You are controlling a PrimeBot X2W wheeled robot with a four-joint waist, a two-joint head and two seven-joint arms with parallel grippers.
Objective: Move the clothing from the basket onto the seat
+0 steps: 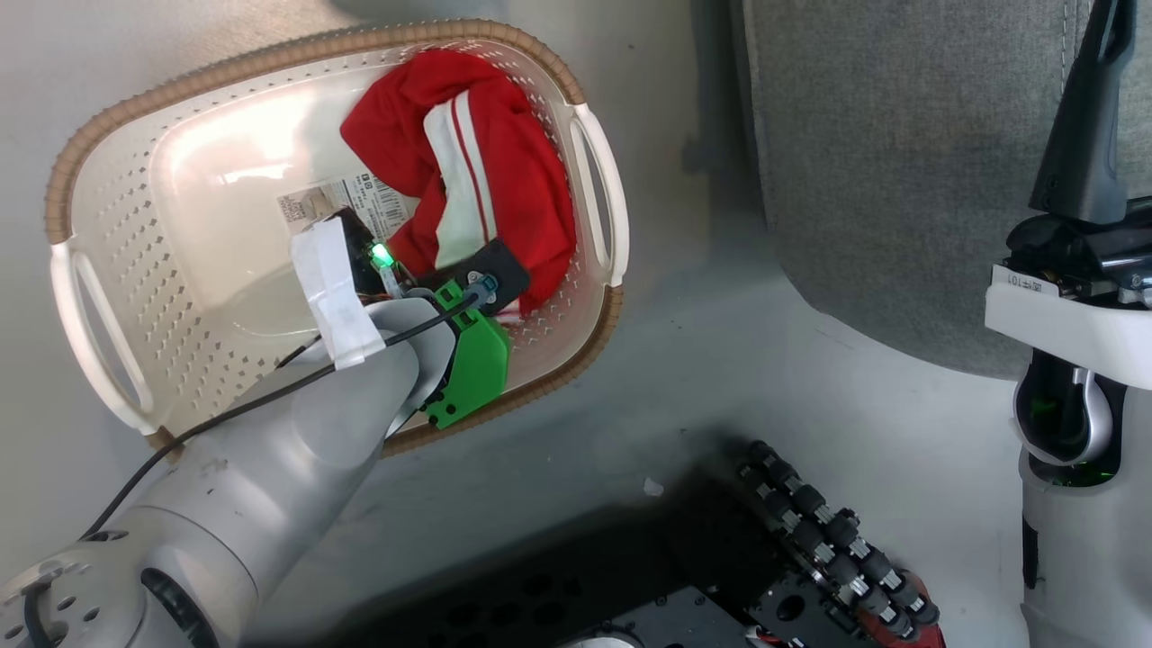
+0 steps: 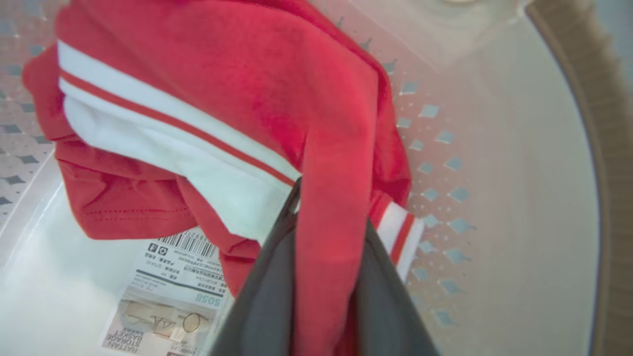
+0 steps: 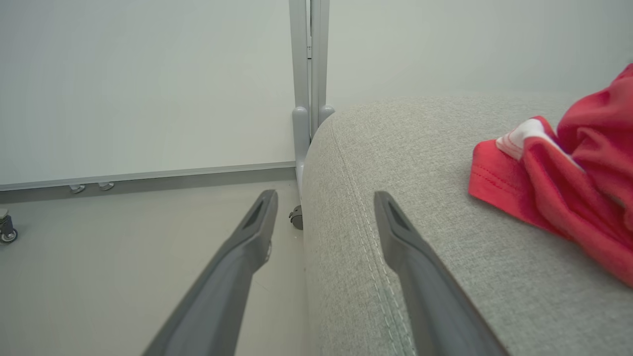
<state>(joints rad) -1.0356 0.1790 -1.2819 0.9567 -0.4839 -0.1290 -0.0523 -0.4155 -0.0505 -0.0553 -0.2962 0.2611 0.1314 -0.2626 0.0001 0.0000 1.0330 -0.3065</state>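
Head view: the basket (image 1: 99, 144) lies on the floor (image 1: 702, 387) from 9 to 12 o'clock. A red garment (image 1: 522, 189) is bunched against its 3 o'clock wall, wholly inside. Your left forearm (image 1: 297, 432) comes up from 7 o'clock over the rim. Its green bracket (image 1: 472, 360) and wrist cover the garment's near end, so you cannot read the grip from here. A sticker (image 1: 360, 198) on the basket's bottom is half hidden by the wrist. The seat (image 1: 900, 180) fills 1 to 2 o'clock, cut off by the top edge. At 3 o'clock one dark finger (image 1: 1080, 135) of your right arm rises in front of the seat, and its tip runs out of frame.

Left wrist view: the left tool (image 2: 331, 207) is pinching a fold of the red garment. The fold runs down between the two fingers to 6 o'clock and hides their inner faces. The rest of the garment spreads from 9 to 12 o'clock, blurred up close. The sticker peeks out at 7 o'clock, its upper part under the cloth.

Right wrist view: the right tool (image 3: 324, 198) is spread wide and holds nothing. One finger is over the floor, the other over the seat's seamed edge. You cannot tell whether it touches the fabric. A second red garment (image 3: 559, 198) lies on the seat at 3 o'clock, cut off by the right edge. A grey post (image 3: 309, 74) stands at 12 o'clock, its foot partly behind the seat.
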